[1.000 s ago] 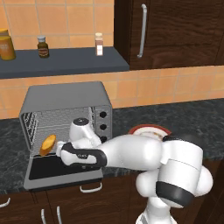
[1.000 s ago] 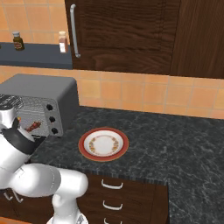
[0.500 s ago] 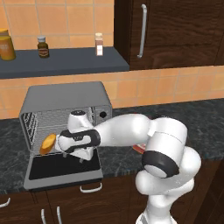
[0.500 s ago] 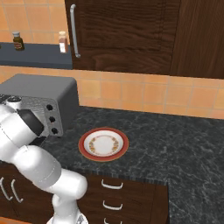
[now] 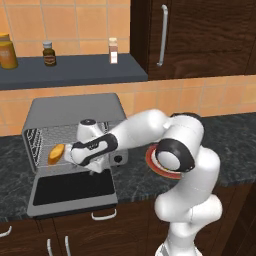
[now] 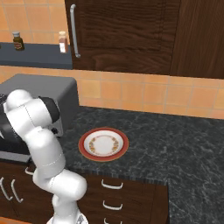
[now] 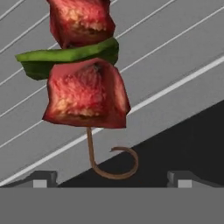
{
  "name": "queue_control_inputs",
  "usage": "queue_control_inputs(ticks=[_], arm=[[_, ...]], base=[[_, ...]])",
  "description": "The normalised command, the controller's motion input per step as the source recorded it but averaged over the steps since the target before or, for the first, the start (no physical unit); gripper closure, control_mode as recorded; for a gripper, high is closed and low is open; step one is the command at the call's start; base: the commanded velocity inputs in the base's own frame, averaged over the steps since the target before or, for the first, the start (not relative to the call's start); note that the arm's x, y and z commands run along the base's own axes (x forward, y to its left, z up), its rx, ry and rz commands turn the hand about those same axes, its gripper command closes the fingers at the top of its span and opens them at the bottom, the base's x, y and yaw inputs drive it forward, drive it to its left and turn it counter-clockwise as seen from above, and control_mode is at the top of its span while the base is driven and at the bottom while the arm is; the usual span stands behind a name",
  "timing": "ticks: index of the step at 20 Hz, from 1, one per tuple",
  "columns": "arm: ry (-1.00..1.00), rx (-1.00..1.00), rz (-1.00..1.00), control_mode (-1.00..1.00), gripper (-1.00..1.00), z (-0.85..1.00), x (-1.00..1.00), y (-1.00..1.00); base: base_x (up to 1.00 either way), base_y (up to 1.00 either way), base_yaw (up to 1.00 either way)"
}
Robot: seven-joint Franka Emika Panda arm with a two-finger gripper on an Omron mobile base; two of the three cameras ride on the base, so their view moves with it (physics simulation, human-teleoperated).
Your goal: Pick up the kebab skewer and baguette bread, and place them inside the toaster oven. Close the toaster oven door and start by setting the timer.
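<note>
Handling of the kebab skewer (image 7: pixel 85 78) is judged first: it is seen up close in the upper left of the hand view, lying on the wire rack (image 7: pixel 175 65) inside the toaster oven (image 5: pixel 75 112), with two red-brown meat chunks and a green slice between them counted there, and a thin brown stick ending in a curled hook toward the bottom centre. It is judged light, stiff along the stick but soft and possibly slippery at the chunks; the bare stick near the hook is thought the surest place to be taken, should it need moving. The gripper (image 7: pixel 109 177) is set with its jaws wide apart, one tip at each side of the bottom edge, and nothing is held between them.

One baguette bread (image 5: pixel 55 154) is seen at the left of the oven cavity in the left base view, resting on the rack; it is judged light, firm-crusted and easy to dent if squeezed hard.

One toaster oven door (image 5: pixel 72 192) is counted, lying folded down and open at the lower left. Its bar handle at the front edge is judged rigid and the natural place to be pushed up. One plate (image 6: pixel 103 143) rests on the dark surface (image 6: pixel 175 144).
</note>
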Motion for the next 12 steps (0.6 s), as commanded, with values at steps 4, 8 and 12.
queue_control_inputs(ticks=[4,8,12], arm=[[0.00,0.00,-0.09,-1.00,-1.00,0.00,0.29,0.00],[-0.03,0.00,-0.06,-1.00,-1.00,0.03,-0.06,0.07],[-0.02,0.00,0.00,-1.00,-1.00,0.21,-0.95,0.00]], base=[[0.00,0.00,0.00],[0.00,0.00,0.00],[0.00,0.00,0.00]])
